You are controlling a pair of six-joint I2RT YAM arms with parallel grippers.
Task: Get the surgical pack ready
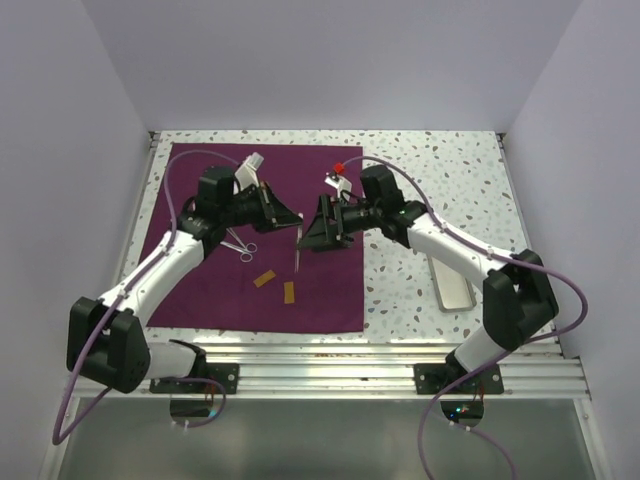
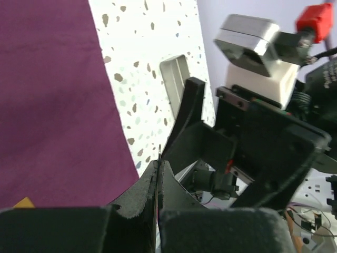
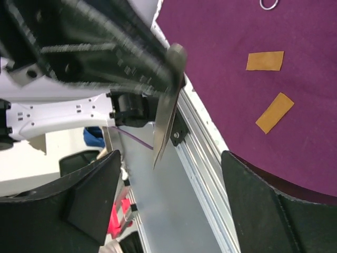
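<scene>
The surgical pack is a plum-purple cloth (image 1: 200, 290) spread flat as a large square sheet on the table, also seen in the left wrist view (image 2: 52, 95) and the right wrist view (image 3: 295, 31). My left gripper (image 1: 294, 222) (image 2: 158, 164) is shut on a thin silver instrument (image 1: 297, 252) (image 3: 166, 124) that tapers to a point and hangs above the cloth. My right gripper (image 1: 310, 238) (image 3: 171, 163) faces it from the right, open. The instrument's tip hangs between the right fingers (image 3: 89, 200) and touches neither of them.
Small scissors (image 1: 240, 246) and two tan strips (image 1: 265, 278) (image 1: 289, 291) lie on the cloth below the grippers. A small silver metal tray (image 1: 452, 280) (image 2: 176, 79) sits on the speckled tabletop to the right of the cloth. An aluminium rail (image 1: 330, 355) runs along the near edge.
</scene>
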